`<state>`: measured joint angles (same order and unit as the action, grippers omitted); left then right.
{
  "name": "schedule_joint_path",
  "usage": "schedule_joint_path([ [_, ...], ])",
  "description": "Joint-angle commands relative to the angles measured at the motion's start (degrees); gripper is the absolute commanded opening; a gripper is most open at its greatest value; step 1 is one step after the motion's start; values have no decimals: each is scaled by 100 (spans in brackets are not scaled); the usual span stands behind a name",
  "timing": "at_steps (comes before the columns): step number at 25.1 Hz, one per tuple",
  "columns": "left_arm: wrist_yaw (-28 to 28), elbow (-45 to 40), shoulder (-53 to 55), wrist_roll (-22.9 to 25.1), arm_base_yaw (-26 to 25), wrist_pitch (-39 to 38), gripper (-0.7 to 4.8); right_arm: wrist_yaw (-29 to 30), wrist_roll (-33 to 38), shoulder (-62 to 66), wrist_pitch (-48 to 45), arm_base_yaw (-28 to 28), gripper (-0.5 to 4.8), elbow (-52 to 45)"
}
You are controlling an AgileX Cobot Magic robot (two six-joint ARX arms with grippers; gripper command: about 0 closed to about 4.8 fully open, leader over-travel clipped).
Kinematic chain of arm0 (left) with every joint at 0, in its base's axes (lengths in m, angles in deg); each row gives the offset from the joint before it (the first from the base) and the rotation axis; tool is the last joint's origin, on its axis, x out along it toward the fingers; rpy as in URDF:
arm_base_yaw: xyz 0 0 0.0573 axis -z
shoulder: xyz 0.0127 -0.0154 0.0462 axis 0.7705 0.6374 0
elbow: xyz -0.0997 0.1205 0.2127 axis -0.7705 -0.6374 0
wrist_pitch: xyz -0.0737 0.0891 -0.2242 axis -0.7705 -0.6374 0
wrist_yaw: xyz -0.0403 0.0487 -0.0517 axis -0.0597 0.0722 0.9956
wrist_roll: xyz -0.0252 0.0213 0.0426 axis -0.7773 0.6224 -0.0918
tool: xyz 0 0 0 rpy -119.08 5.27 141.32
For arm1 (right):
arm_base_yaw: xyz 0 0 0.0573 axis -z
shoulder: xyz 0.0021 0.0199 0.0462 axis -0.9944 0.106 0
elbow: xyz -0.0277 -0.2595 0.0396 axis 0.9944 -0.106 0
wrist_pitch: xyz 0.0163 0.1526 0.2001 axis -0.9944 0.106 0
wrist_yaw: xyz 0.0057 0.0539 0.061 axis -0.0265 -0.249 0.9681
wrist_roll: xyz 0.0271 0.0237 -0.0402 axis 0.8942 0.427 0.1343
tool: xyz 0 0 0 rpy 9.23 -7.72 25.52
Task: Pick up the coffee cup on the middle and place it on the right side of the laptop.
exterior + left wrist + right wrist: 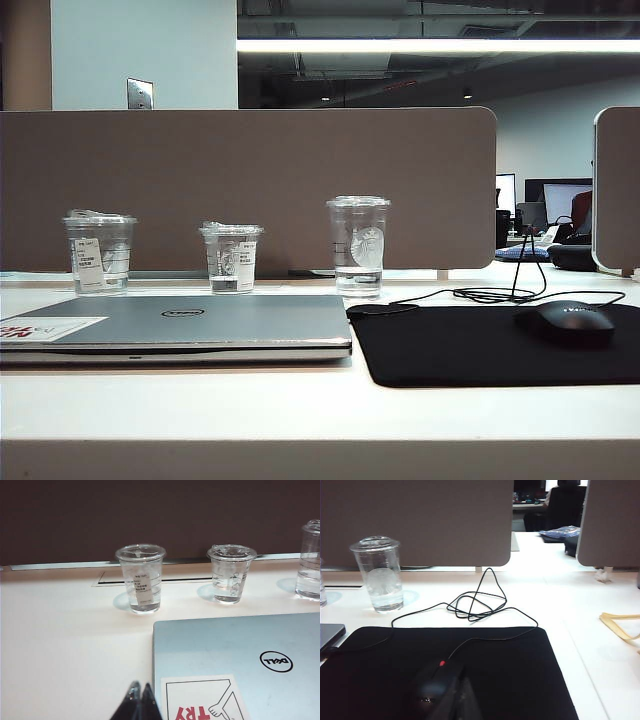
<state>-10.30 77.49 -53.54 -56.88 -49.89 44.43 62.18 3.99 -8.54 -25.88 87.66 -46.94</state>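
Three clear cups stand in a row behind the closed silver-grey Dell laptop (180, 322) (235, 650). The coffee cup (231, 258) (231, 573) is the middle one: short, with a crinkled lid, a white label and a little water. My left gripper (140, 686) is shut and empty, well above the white table by the laptop's stickered corner, well short of the cups. My right gripper (462, 680) hovers over the black mouse pad (510, 675), its dark fingers pressed together around nothing. Neither gripper shows in the exterior view.
A short labelled cup (100, 254) (141, 578) stands left of the coffee cup and a taller logo cup (358, 245) (379, 575) to its right. On the mouse pad (450, 345) right of the laptop lies a black mouse (565, 322) (430, 692) with a looped cable (475, 605). A partition runs behind.
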Motion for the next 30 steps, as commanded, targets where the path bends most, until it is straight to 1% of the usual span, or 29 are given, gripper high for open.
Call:
schedule_joint_path([
  [1,-9,24,2,-39,-11,50,-6,-17,35,-13,-155,-2,-5,-26],
  [7,-7,28,2,-44,-9,57,-6,-20,35,-13,-164,0,-5,-26],
  [9,-9,55,2,-142,-9,122,-6,-20,37,-13,-221,2,-5,-26],
  [10,-35,144,2,-291,-9,162,-6,11,44,-13,-404,-9,-5,-20],
  [11,-133,341,2,-402,-9,37,-6,17,46,-13,-763,-9,-6,-15],
  [13,-166,675,4,-402,-7,-181,-6,-66,223,-13,-1434,-9,-6,0],
  [14,-181,822,4,-404,-7,-256,-6,-144,361,-11,-1582,-9,-6,57],
  [15,-225,1003,15,-404,-7,-317,-6,-240,535,2,-1515,-9,-6,216],
  [16,-284,1314,109,-431,-7,-350,-6,-256,699,61,-1180,-7,-6,553],
  [17,-286,1521,199,-479,-7,-354,-6,-212,791,151,-903,-7,-6,879],
  [18,-282,1858,413,-494,-7,-352,-6,-15,791,323,-737,-7,-6,1287],
  [22,-262,2583,1080,-494,-7,-400,-6,323,789,1027,-741,-7,-6,2214],
  [23,-260,2782,1303,-496,-7,-402,-6,321,785,1272,-741,-9,-6,2496],
  [24,-251,3121,1672,-531,-7,-422,-6,321,651,1694,-743,-9,-6,2951],
  [25,-219,3287,1858,-581,-7,-424,-6,319,575,1926,-745,-9,-6,3171],
  [26,-125,3600,2188,-691,-7,-420,-6,321,446,2463,-743,-11,-6,3628],
  [30,26,4057,2868,-684,-4,-413,-6,323,179,3283,-713,-157,-6,4264],
])
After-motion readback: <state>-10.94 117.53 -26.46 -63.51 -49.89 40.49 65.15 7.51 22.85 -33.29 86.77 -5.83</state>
